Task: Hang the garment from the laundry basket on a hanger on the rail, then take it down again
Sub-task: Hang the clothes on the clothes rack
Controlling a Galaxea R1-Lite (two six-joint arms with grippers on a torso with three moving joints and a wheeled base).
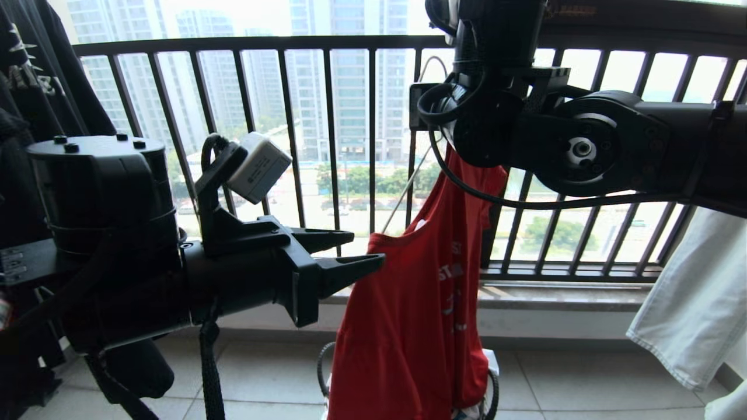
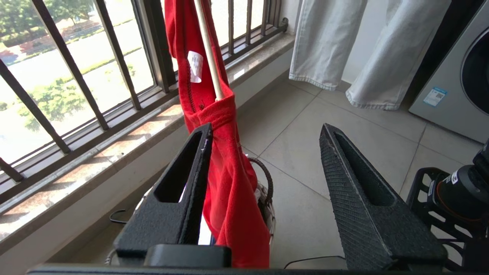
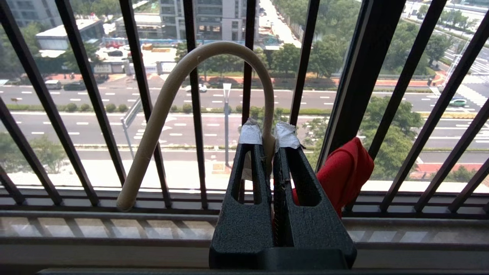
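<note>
The red T-shirt (image 1: 408,315) hangs on the pale wire hanger (image 3: 198,95), draped long and narrow in front of the black window railing (image 1: 292,116). Its lower end reaches down into the laundry basket (image 1: 493,396) on the tiled floor (image 1: 583,379). In my left wrist view the white neck label (image 2: 195,67) shows inside the collar, and one pale arm of the hanger runs down into the shoulder seam.

My right gripper (image 3: 269,137) holds the whole thing up: its two fingers are pressed together on the hanger's neck just below the hook, which curves up and over in front of the railing. A bunch of red cloth shows beside those fingers. In the head view my right arm crosses the upper right, with the shirt hanging from beneath it.

My left gripper (image 1: 365,251) reaches in from the left at the height of the shirt's shoulder. Its fingers are spread apart and pinch nothing. One finger (image 2: 191,168) stops just short of the red cloth at the shoulder; the other stands clear of it over the floor.

Farther out, a black T-shirt (image 1: 35,76) hangs at the far left, pale white cloth (image 1: 688,315) hangs at the right, and a washing machine (image 2: 458,76) stands beyond it.
</note>
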